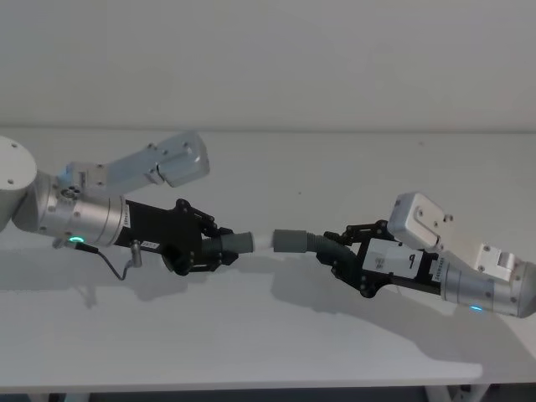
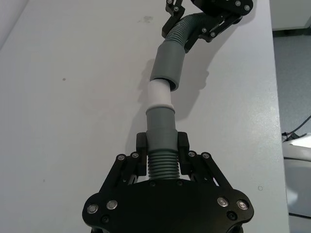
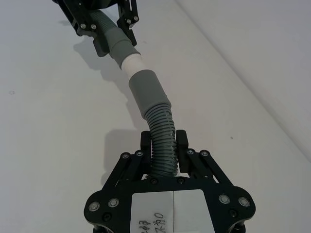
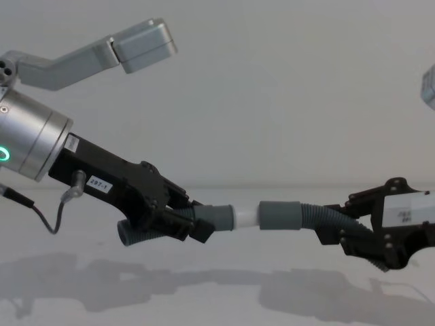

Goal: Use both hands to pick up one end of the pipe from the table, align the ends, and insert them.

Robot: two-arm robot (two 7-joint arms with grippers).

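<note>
Both pipe pieces hang in the air above the white table (image 1: 268, 335). My left gripper (image 1: 219, 249) is shut on the ribbed part of the left pipe piece (image 2: 162, 145), whose pale whitish tip (image 2: 159, 93) points at the other piece. My right gripper (image 1: 338, 254) is shut on the ribbed part of the right pipe piece (image 3: 160, 141), which ends in a wider grey sleeve (image 3: 148, 93). The white tip (image 4: 245, 216) sits with its end just inside the sleeve (image 4: 279, 216), the two pieces meeting at a slight angle. The left piece's back end (image 4: 132, 234) sticks out below the left gripper.
The table's front edge (image 1: 251, 387) runs along the bottom of the head view. A plain pale wall (image 1: 268, 59) rises behind the table. In the left wrist view the table's edge (image 2: 278, 121) drops off toward the floor.
</note>
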